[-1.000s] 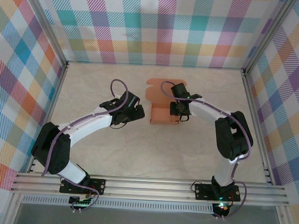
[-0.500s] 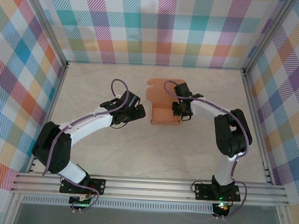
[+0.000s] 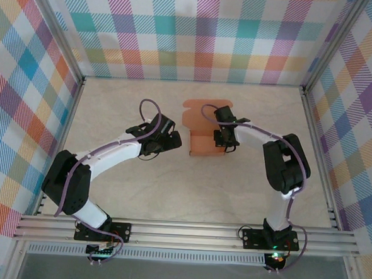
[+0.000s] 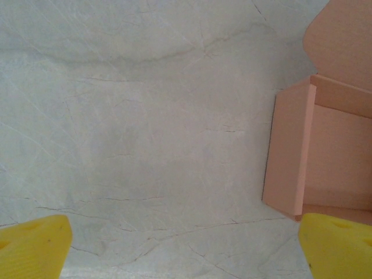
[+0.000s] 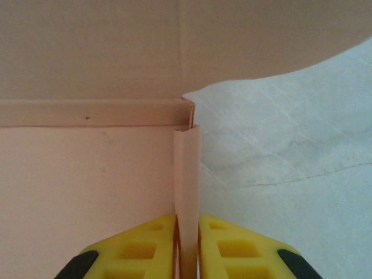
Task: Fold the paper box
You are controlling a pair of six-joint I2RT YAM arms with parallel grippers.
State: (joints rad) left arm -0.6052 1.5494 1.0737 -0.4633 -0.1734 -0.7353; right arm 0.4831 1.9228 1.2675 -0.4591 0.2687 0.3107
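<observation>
My right pincer [image 5: 187, 247] is closed on the right wall [image 5: 187, 174] of the box [image 5: 87, 174]. The thin card stands upright, nipped between the two yellow fingers [image 5: 145, 247]. Just ahead of the fingertips that wall meets the back wall [image 5: 87, 112] at a corner, with a small gap showing there. The box floor lies flat on the bench [image 3: 125, 104], mid-bench between my two arms. My left pincer [image 4: 186, 250] hangs wide open and empty just beside the left wall [image 4: 288, 157], which stands raised. Beyond the back wall, the lid flap [image 3: 199, 110] with its rounded edge lies flat and unfolded.

I judge the job about halfway done. The side and back walls are up, so the tray shape is there. I cannot tell how the near wall stands. What is left, as I read it, is bringing the lid over and tucking it in.
</observation>
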